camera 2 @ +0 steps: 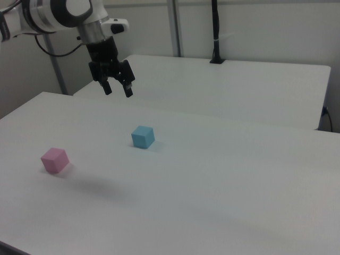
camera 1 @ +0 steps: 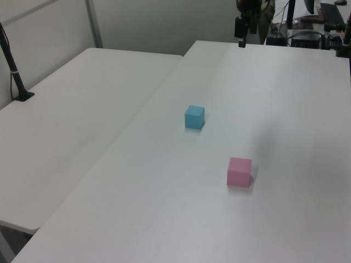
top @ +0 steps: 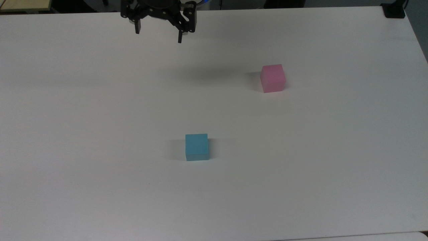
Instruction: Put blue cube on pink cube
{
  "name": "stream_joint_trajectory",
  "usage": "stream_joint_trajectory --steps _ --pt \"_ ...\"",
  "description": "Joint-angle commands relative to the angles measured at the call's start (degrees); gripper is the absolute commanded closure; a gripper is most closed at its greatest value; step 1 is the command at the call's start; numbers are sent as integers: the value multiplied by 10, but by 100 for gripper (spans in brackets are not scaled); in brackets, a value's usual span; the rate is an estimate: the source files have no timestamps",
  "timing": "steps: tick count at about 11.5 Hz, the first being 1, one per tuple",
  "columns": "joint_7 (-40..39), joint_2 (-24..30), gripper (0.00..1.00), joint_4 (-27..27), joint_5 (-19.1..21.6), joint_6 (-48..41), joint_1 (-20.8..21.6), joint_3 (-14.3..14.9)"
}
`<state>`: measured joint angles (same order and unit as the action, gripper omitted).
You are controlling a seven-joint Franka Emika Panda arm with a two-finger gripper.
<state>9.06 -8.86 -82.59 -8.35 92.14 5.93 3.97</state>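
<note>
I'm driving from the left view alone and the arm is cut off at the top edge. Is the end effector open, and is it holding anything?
Observer: The end effector is open and empty, seen in the right view.
Operator: Is it down at the table?
Observer: No, it hangs high above the table, with its shadow on the bare surface.
Operator: Is it over the blue cube?
Observer: No. In the top view the blue cube sits well below it in the picture, and the pink cube is off to the top view's right.

arm (camera 2: 58, 13): white shell, black joints | pincer (camera 2: 117, 90): black, two fingers
</note>
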Motion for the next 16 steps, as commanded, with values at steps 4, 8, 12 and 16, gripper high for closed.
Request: stream_joint_trajectory --steps 4,8,12,16 --pt "-6 16 0 -3 6 -7 -15 10" --pt "-13 15 0 -3 6 -4 -15 10" --pt "-14 15 0 -4 7 -3 -15 10" --pt "-14 14 0 -4 7 -3 -14 8"
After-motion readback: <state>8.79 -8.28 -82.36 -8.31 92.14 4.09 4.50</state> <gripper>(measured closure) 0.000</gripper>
